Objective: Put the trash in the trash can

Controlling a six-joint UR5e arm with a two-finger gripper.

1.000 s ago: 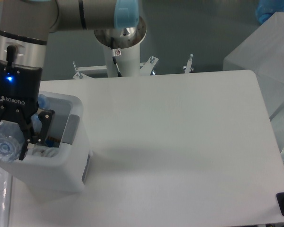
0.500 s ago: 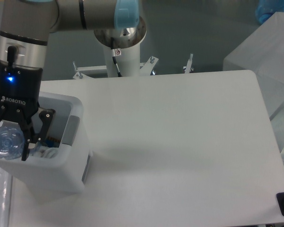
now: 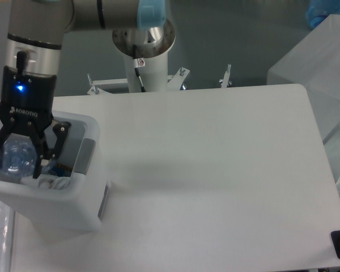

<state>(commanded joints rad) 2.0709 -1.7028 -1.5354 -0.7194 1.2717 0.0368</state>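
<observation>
White table (image 3: pixel 215 170), grey floor (image 3: pixel 243 39) behind

White trash can (image 3: pixel 56 198) — grey panel (image 3: pixel 84 157), clear bottle (image 3: pixel 17 158).

Gripper (image 3: pixel 17 164) has lowered and shifted slightly right since a second ago; its blue light and body sit higher in the view. The crushed bottle (image 3: pixel 15 158) between the fingers went down with it: earlier it sat at the near-left rim of the trash can (image 3: pixel 73 198), half a second ago still there, now lower and further over the opening, end-on to the camera. Fingers closed around it throughout the descent.
</observation>
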